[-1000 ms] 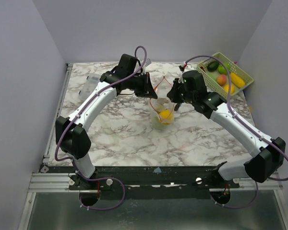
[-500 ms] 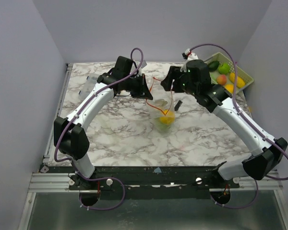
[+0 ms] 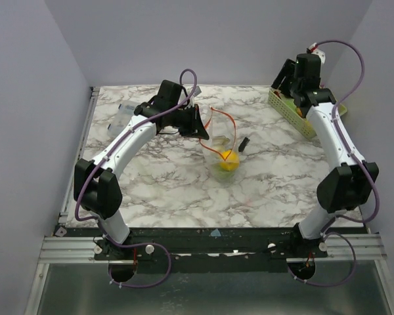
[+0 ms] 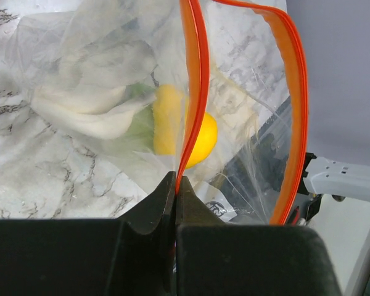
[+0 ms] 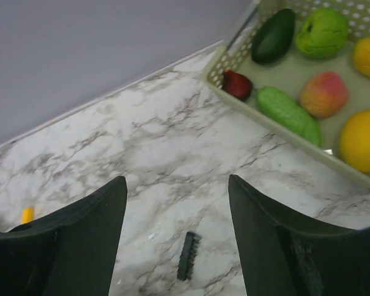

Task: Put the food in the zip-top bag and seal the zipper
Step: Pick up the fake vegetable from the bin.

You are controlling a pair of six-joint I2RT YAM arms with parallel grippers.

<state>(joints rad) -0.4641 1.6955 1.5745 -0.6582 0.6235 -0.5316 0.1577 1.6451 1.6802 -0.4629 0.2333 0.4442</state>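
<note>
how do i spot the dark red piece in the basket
Start at the pale green basket on the marble table's far right edge. In its corner, between the dark avocado and the green cucumber, sits the dark red piece: smallest there, the only dark red one.

Soft, even light washes the marble table point(image 3: 157, 184), shadows faint; the zip-top bag point(image 4: 80, 37) close-up seems slightly blurred.

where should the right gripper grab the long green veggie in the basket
Probably across its narrow middle, from straight above: the long green veggie lies flat and diagonal in the basket, so jaws turned crosswise span its short width. Mind the peach fruit beside it.
</note>
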